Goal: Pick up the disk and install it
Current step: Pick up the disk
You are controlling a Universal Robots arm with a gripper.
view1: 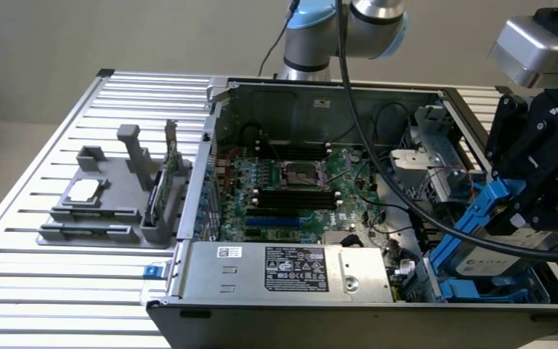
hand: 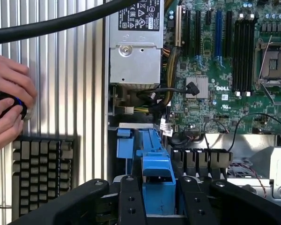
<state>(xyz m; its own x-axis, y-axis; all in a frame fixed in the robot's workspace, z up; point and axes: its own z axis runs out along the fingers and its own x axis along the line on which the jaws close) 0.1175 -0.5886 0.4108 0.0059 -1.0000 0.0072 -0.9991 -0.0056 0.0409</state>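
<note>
The disk (view1: pixel 475 218), a silver-grey drive in a bright blue bracket, hangs tilted at the exterior view's right, over the front right corner of the open computer case (view1: pixel 211 145). My black gripper (view1: pixel 519 212) is shut on its blue bracket from above. In the wrist view the blue bracket of the disk (hand: pixel 157 176) sits clamped between my black fingers (hand: pixel 131 199), with my gripper (hand: pixel 160 201) closed around it. The disk's lower end reaches down into the drive bay area, where more blue plastic (view1: pixel 492 292) lies.
Inside the case are the green motherboard (view1: pixel 293 182) and the grey labelled power-supply box (view1: pixel 284 267). A grey fixture (view1: pixel 104 203) stands on the slatted table at the exterior view's left. A person's hand (hand: pixel 7 98) rests beside a keyboard (hand: pixel 42 164). A thick black cable (hand: pixel 61 21) crosses overhead.
</note>
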